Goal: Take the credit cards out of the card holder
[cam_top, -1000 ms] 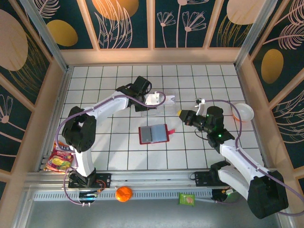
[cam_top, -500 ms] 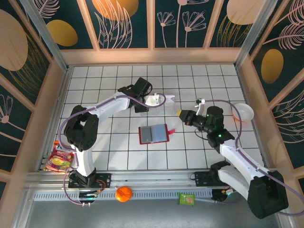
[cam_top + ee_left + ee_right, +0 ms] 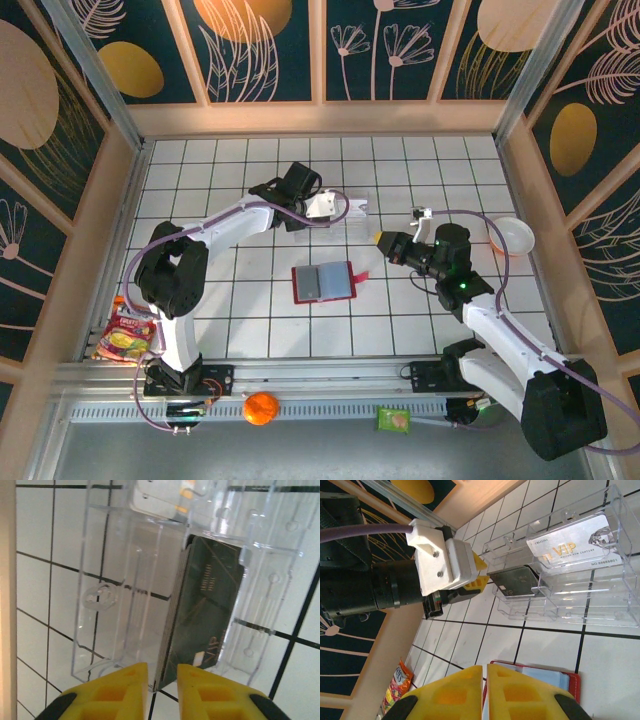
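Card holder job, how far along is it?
Done: the silver card and the dark card both lie in the clear tray. In hand: the left pincer stands slightly parted at the dark card's edge. Left: the open red card holder may hold more; I cannot tell.

A clear plastic tray [image 3: 355, 210] lies on the white tiled table [image 3: 200, 170], with a white bowl [image 3: 512, 237] at the right edge. An orange [image 3: 260, 408] and a green packet [image 3: 394, 420] lie below the near edge, and a snack bag [image 3: 126, 335] lies left.
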